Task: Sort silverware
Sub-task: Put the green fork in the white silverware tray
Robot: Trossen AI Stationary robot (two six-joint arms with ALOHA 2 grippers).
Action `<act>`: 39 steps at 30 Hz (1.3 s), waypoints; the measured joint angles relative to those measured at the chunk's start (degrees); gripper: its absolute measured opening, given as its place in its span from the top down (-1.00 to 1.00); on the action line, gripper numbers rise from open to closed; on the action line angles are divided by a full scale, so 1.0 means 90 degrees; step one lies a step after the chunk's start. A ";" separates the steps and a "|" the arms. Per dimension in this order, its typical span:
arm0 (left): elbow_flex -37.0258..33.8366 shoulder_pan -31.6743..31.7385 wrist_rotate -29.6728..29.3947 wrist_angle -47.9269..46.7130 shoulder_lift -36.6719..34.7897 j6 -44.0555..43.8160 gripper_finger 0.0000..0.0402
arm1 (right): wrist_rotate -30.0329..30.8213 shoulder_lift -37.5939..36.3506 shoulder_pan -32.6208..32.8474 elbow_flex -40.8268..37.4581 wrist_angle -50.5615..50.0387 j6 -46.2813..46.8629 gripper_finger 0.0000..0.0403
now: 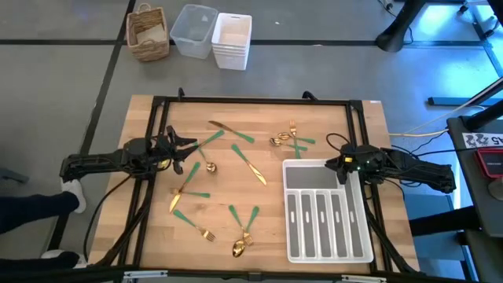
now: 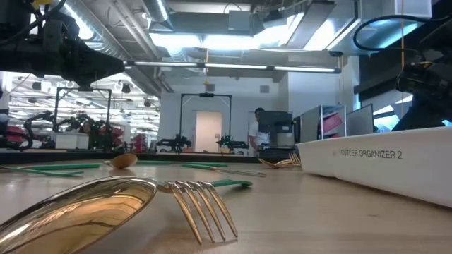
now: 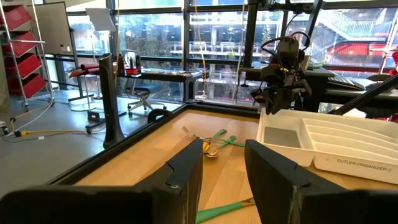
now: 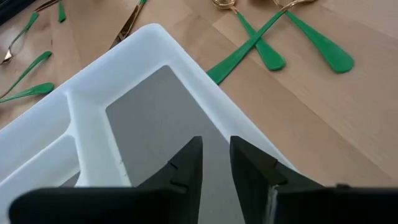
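Just right of my left fingers (image 1: 189, 148) (parted, empty) a spoon (image 1: 206, 154) lies slantwise; my right fingers (image 1: 336, 165), narrowly parted, hover over the tray (image 1: 369, 250).

Robotics lab — open hall with exposed ceiling ducts (image 2: 134, 53), further robot arms (image 2: 63, 127) on benches, glass walls (image 3: 161, 43), office chair (image 3: 142, 99), red shelving (image 3: 22, 50).

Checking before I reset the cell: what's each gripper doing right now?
Left gripper: open, holding nothing, at the table's left edge.
Right gripper: open, holding nothing, over the white cutlery tray.
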 joint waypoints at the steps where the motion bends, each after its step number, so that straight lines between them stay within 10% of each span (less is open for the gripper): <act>1: -0.0001 0.0000 0.0001 0.0000 0.0002 0.0000 0.43 | 0.0106 0.0002 0.0000 0.0000 -0.0005 0.0002 0.59; 29: 0.0001 0.0041 -0.0025 0.2504 0.0002 -0.1574 0.43 | 0.0443 0.0008 0.0000 0.0010 0.0045 0.0070 0.59; 39: 0.0001 0.0043 0.0201 0.2501 0.0002 -0.1680 0.43 | 0.1188 0.0014 -0.0002 -0.0043 0.2774 0.0990 0.59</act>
